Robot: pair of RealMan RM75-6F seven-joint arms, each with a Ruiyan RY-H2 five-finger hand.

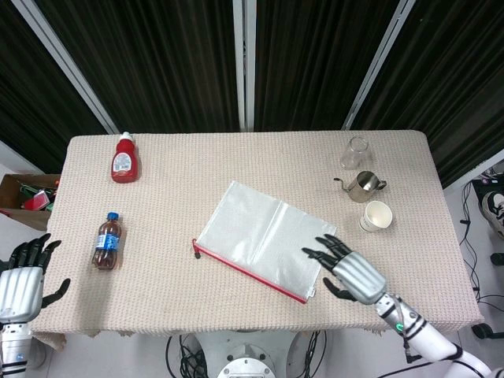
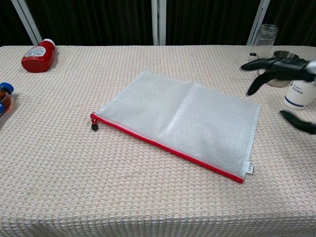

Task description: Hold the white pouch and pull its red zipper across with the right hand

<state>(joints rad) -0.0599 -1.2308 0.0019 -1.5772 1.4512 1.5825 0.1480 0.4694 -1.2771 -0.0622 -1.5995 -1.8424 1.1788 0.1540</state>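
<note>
Reaching: I bring my right hand (image 1: 351,268) in low beside the flat white mesh pouch (image 1: 265,239), fingers apart and holding nothing, near its right corner.
Left hand (image 1: 22,277): off the table's left edge, spread, not bracing the pouch.
Pouch location: mid-table on the beige woven cloth (image 1: 173,197).
Red zipper (image 2: 163,144): along my near edge; long axis diagonal, black pull (image 2: 94,127) at the left end.
</note>
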